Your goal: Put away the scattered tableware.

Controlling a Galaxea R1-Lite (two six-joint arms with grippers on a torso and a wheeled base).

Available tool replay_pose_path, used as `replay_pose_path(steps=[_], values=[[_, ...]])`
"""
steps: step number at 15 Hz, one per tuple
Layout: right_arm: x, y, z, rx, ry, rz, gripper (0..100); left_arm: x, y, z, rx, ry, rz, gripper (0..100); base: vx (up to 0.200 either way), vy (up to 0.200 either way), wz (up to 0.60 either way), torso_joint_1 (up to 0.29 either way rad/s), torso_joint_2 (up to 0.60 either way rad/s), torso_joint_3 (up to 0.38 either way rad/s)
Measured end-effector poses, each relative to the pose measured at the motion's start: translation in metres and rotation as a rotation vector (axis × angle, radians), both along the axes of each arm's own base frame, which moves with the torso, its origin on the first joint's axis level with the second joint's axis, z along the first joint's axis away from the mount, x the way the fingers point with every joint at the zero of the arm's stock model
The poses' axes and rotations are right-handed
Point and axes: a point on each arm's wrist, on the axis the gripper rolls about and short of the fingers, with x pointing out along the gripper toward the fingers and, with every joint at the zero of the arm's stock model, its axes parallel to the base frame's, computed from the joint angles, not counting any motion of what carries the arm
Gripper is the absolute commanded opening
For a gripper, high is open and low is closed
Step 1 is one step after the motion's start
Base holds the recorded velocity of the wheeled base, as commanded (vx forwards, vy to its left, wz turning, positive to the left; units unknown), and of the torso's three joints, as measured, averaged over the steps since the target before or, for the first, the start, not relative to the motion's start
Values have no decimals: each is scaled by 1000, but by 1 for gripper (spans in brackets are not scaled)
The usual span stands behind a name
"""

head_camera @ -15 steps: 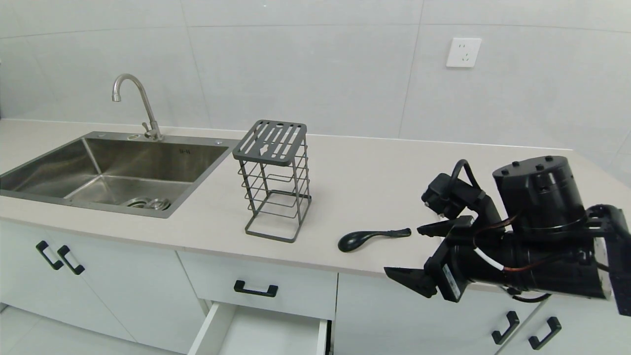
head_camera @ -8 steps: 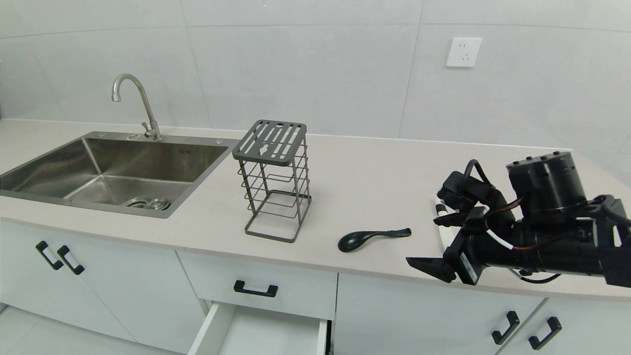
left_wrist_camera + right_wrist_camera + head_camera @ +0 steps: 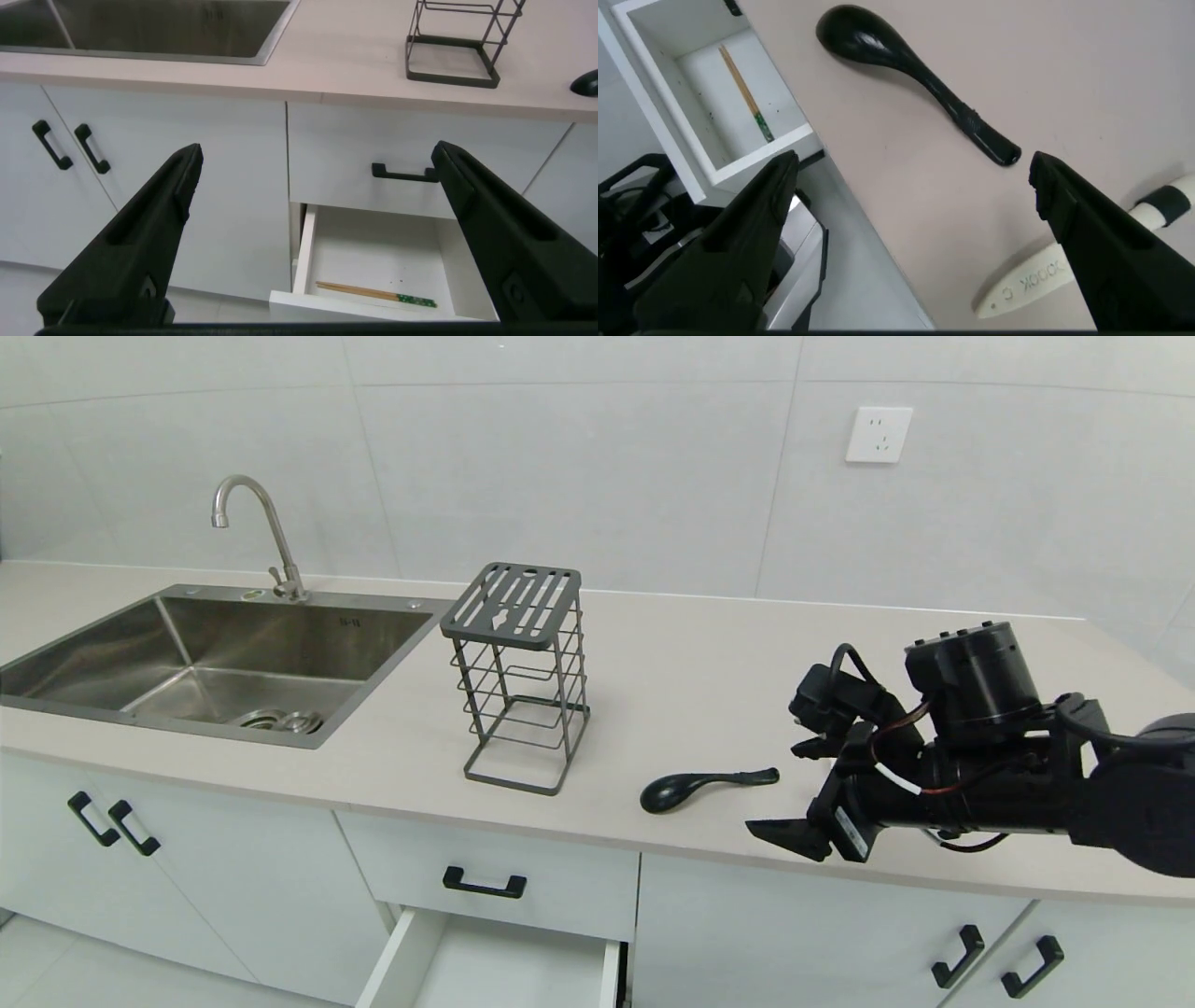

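The right end effector (image 3: pixel 794 791) hovers wide open over the table's (image 3: pixel 672 672) front edge, with the black spoon (image 3: pixel 705 786) lying free at its 9 o'clock. The left end effector (image 3: pixel 318 154), also spread, hangs before an open drawer (image 3: pixel 485 975) holding chopsticks (image 3: pixel 374 294). A wire rack (image 3: pixel 523 681) stands at the spoon's 10 o'clock, bare tabletop between. A white utensil (image 3: pixel 1046 275) nearby is cut off.

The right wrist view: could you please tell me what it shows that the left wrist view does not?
The right wrist view adds the white utensil near the handle of the black spoon. The left wrist view adds the sink, the wire rack and the cabinet handles. Both share the open drawer with the chopsticks in it; the black spoon is just a dark sliver at the left wrist view's edge.
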Motion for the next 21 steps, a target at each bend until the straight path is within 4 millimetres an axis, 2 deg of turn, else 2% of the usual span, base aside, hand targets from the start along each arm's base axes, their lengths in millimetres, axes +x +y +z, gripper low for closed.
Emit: replay_pose_path(steps=[6,12,21], values=[[19,10,-7,0,1,0,100,0,0,0,0,0,0,100,0,0,0,0,0,0],[57,24,-29,-21,4,37,100,0,0,0,0,0,0,100,0,0,0,0,0,0],[83,30,-49,-29,26,25,100,0,0,0,0,0,0,100,0,0,0,0,0,0]])
